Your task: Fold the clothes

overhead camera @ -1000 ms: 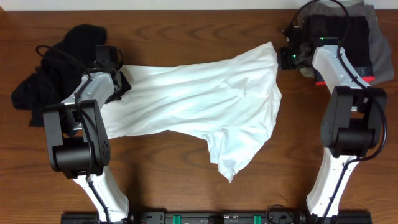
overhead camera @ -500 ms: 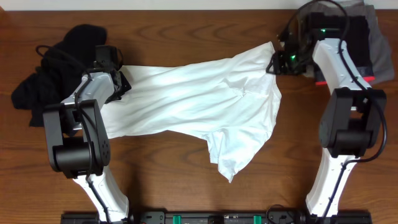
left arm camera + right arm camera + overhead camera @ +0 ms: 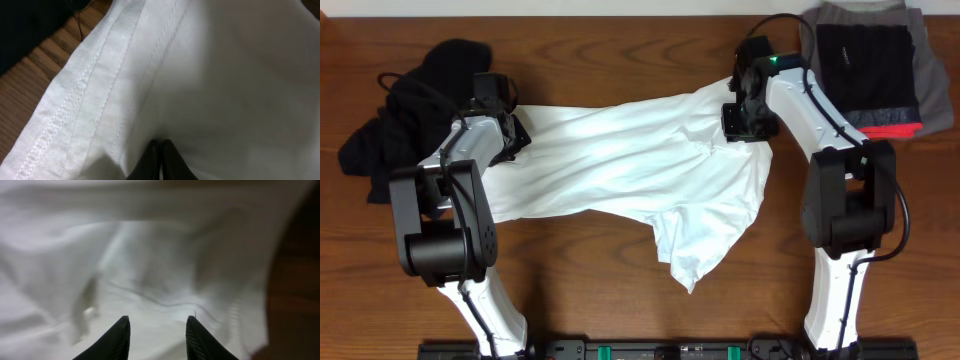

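Wooden table (image 3: 620, 40), white shirt (image 3: 640, 160) sprawled across middle, wrinkled, lower flap trailing toward front edge. Left gripper (image 3: 160, 150) pinched tight on shirt's left hem. Right gripper (image 3: 157, 325) over top right corner, fingers partly apart, nothing held. Risks: right closes on single layer or bunched ridge, so fold goes skew; left pull stretches cloth, drags it onto black heap (image 3: 405, 120); right arm sweep brushes folded pile (image 3: 870, 65).

The right gripper (image 3: 157, 327), a second ago shut and empty by the far right corner of the white T-shirt (image 3: 630, 160) beside the folded stack (image 3: 868, 65), now hangs over that corner with jaws apart, its arm swung leftward, leaving the stack uncovered.
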### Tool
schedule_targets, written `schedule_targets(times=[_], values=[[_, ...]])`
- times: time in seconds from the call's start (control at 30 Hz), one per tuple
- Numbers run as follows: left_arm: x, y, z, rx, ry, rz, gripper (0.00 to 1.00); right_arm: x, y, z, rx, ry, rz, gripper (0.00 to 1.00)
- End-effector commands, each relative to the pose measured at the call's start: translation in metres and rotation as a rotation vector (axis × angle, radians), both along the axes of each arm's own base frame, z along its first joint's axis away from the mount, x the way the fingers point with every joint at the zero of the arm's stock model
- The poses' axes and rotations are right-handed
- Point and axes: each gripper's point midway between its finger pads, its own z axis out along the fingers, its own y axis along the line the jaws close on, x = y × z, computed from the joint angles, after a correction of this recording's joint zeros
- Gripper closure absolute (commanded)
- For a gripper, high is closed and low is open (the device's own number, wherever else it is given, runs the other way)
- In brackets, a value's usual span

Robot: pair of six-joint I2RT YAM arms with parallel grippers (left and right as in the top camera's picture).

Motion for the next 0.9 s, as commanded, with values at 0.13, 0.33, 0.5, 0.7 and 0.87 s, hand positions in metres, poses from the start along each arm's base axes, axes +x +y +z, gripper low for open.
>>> schedule_targets(times=[0.13, 0.33, 0.5, 0.7, 0.87], values=[[-0.022, 0.002, -0.036, -0.006, 0.114, 0.000, 0.94, 0.001, -0.029, -0.003, -0.184, -0.025, -0.145, 0.66], [-0.022, 0.002, -0.036, -0.005, 0.114, 0.000, 0.94, 0.003, -0.030, -0.006, -0.189, -0.031, -0.146, 0.66], [-0.022, 0.003, -0.036, -0.005, 0.114, 0.004, 0.94, 0.006, -0.030, -0.009, -0.186, -0.039, -0.146, 0.66], [-0.023, 0.007, -0.036, -0.006, 0.114, 0.012, 0.94, 0.001, -0.029, -0.020, -0.178, -0.029, -0.142, 0.67], [-0.023, 0.009, -0.036, -0.006, 0.113, 0.018, 0.94, 0.002, -0.027, -0.022, -0.164, -0.033, -0.142, 0.69]])
